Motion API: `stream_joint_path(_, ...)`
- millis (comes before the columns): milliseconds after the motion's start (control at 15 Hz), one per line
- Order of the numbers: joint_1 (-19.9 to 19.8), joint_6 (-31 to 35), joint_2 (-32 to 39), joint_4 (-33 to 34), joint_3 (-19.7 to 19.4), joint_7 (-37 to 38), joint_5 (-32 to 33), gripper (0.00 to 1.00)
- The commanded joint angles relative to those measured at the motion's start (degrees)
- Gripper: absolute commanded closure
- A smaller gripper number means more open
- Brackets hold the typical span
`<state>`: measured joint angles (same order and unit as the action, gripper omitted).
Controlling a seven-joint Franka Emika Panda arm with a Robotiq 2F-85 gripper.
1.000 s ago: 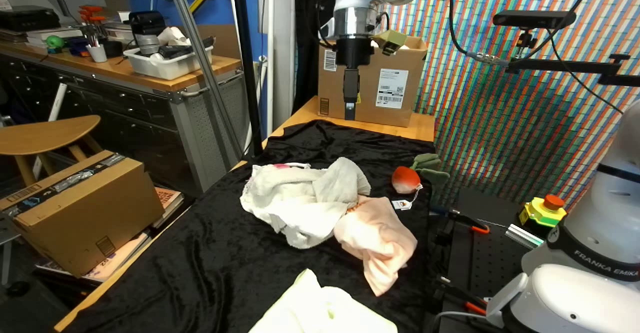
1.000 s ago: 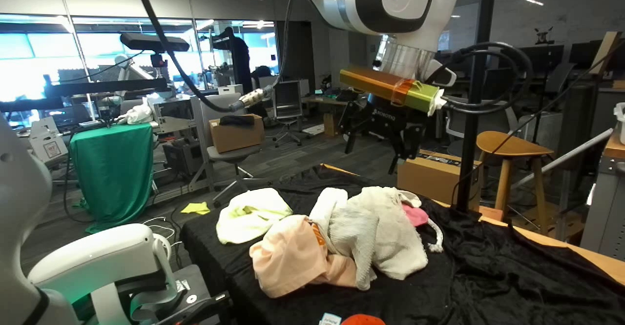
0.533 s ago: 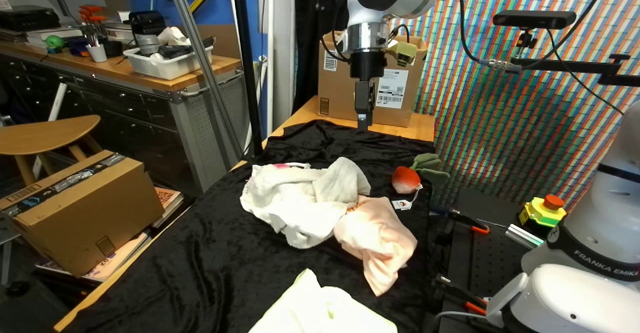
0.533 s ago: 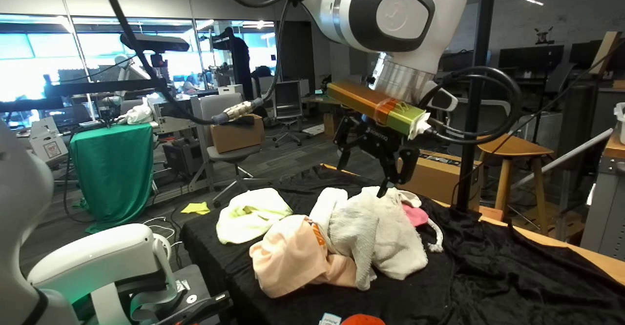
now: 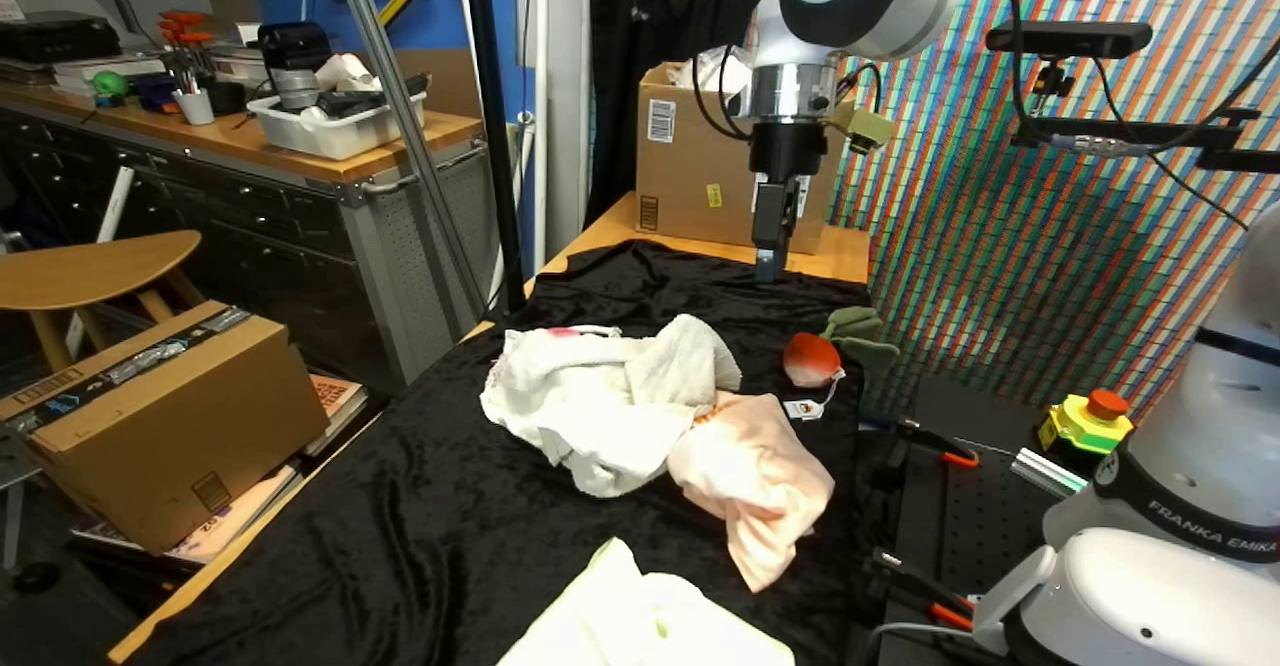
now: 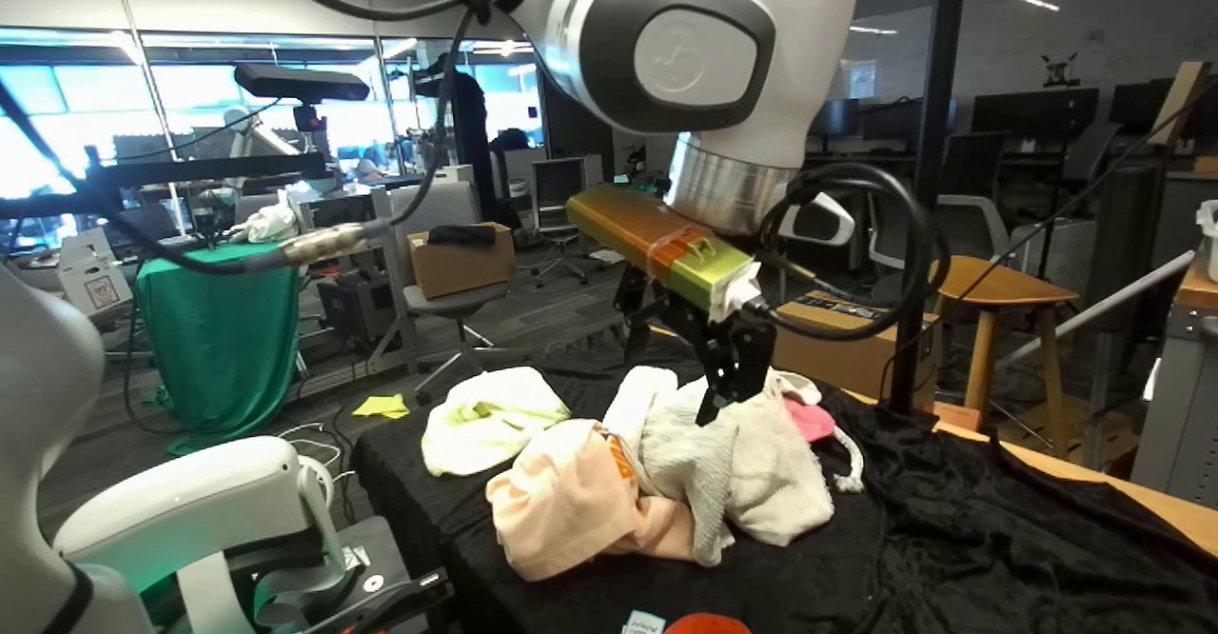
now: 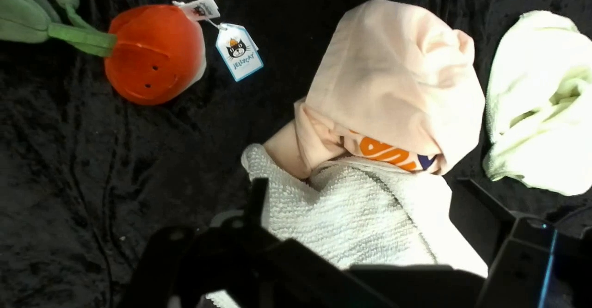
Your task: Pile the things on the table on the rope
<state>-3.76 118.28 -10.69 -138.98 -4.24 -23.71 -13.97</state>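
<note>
A white terry cloth lies bunched mid-table in both exterior views and in the wrist view. A peach cloth with orange print touches it. A pale yellow-green cloth lies apart beyond the peach one. A white braided, rope-like cord sticks out by the white cloth's pink patch; no other rope shows. A red plush with green leaves and tags lies apart. My gripper is open and empty above the white cloth.
Crumpled black velvet covers the table. A cardboard box stands at its far end. A black post rises at the table's edge. Dark tools and a yellow-red stop button are beside the robot base.
My gripper has come down and shifted, rightward in an exterior view and, over the last half second, leftward in an exterior view. The cloths and red plush have not moved.
</note>
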Motion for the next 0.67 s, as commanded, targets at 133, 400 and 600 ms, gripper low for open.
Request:
stream_joint_path(133,0.1,9.2,-9.7,-12.7,-1.5,3.9,0.0,0.0)
stream_joint_path(400,-0.5,18.2,-10.7,-18.3,-1.1,11.1,1.5,0.0)
stream_joint_path(600,-1.0,23.4,-9.5,-20.9,-0.3,17.3,3.7,0.0)
